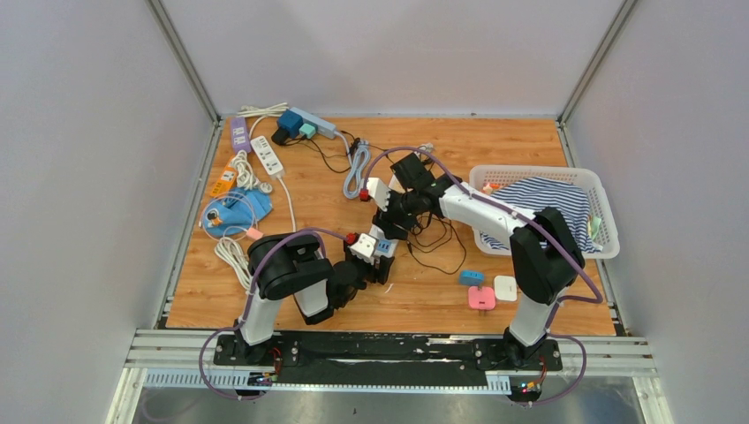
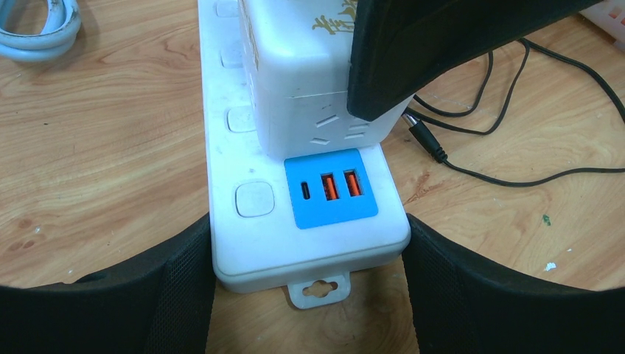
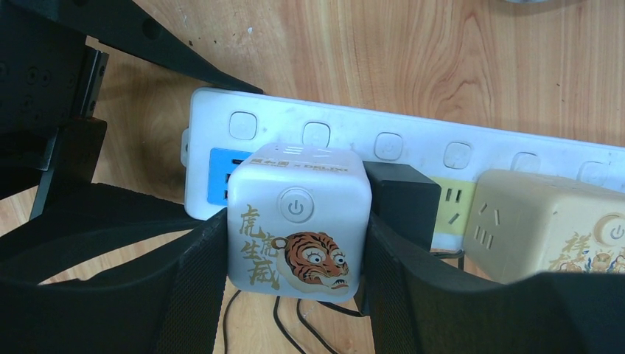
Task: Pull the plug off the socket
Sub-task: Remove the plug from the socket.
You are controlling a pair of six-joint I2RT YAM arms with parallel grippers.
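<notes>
A white power strip (image 2: 236, 236) lies on the wooden table, with a blue USB panel (image 2: 332, 188) at its near end. A white cube plug with a tiger picture (image 3: 295, 221) sits on the strip next to that panel. It also shows in the left wrist view (image 2: 295, 74). My right gripper (image 3: 295, 254) is shut on the cube's two sides. My left gripper (image 2: 309, 254) is shut on the strip's end, one finger against each long edge. In the top view both grippers (image 1: 378, 256) meet at the table's middle.
A black plug (image 3: 402, 199) and a beige cube adapter (image 3: 545, 228) sit further along the strip. Black cables (image 1: 442, 247) trail right. A white basket (image 1: 609, 243) with striped cloth stands right. Small adapters (image 1: 481, 298) lie near front. More power strips (image 1: 267, 155) lie back left.
</notes>
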